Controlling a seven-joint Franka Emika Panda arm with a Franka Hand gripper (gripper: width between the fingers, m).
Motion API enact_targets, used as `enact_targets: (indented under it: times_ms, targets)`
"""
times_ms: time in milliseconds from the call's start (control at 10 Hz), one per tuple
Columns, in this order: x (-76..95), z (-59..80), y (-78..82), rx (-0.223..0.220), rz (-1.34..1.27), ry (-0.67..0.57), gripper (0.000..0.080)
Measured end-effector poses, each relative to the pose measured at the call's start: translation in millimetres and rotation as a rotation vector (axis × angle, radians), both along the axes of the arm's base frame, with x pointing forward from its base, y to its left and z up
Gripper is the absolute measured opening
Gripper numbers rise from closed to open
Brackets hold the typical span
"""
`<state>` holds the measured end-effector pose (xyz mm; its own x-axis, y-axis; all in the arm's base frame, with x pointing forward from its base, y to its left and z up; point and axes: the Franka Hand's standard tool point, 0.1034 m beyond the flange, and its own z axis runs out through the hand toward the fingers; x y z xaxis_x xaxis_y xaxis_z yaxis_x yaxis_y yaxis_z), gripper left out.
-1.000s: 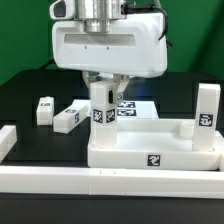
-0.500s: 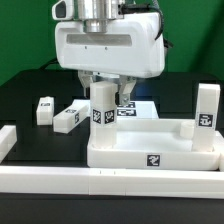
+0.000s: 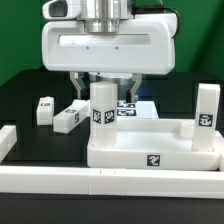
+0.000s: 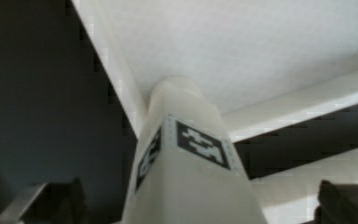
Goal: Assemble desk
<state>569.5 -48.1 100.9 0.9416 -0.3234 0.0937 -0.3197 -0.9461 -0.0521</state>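
Note:
The white tray-like tabletop point(image 3: 130, 155) lies at the front middle. One white leg point(image 3: 101, 110) stands upright at its front corner on the exterior view's left, a second leg point(image 3: 206, 110) at its right corner. Two loose legs point(image 3: 44, 109) point(image 3: 68, 118) lie on the black table to the left. My gripper point(image 3: 103, 88) hangs over the left standing leg, open, with a finger on each side of its top and not touching it. In the wrist view the leg point(image 4: 194, 150) rises between my dark fingertips point(image 4: 51, 200), with the gripper point(image 4: 197, 205) centred on it and the tabletop point(image 4: 247, 50) behind.
A long white border rail point(image 3: 110, 182) runs along the front, with a raised end point(image 3: 8, 140) at the left. The marker board point(image 3: 138, 108) lies behind the tabletop. A green wall closes the back.
My fingers have spread apart from the left standing leg and the hand has stayed at the same height. The leg stays upright on the tabletop corner.

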Motion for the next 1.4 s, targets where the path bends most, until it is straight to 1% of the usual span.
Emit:
enact_targets:
  times_ms: [100, 300, 400, 700, 900, 1100, 1200, 1300, 1400]
  targets:
    - [-0.2, -0.3, -0.8, -0.013, 0.119, -0.002, 0.0649]
    - [-0.3, -0.5, -1.9, -0.031, 0.277, -0.004, 0.0649]
    - [-0.4, -0.5, -2.6, -0.049, 0.402, -0.004, 0.0649]
    - [-0.9, -1.1, -5.3, -0.071, 0.581, -0.003, 0.0649]
    - [-0.9, -1.0, -6.9, -0.101, 0.758, 0.002, 0.0649]
    - [-2.0, -1.7, -9.3, -0.115, 0.83, 0.0, 0.0646]
    - [-1.9, -1.8, -9.3, -0.115, 0.83, 0.0, 0.0496]
    - [-1.9, -1.9, -9.3, -0.114, 0.828, 0.0, 0.0361]
    - [-1.8, -1.7, -9.2, -0.114, 0.828, 0.0, 0.0361]
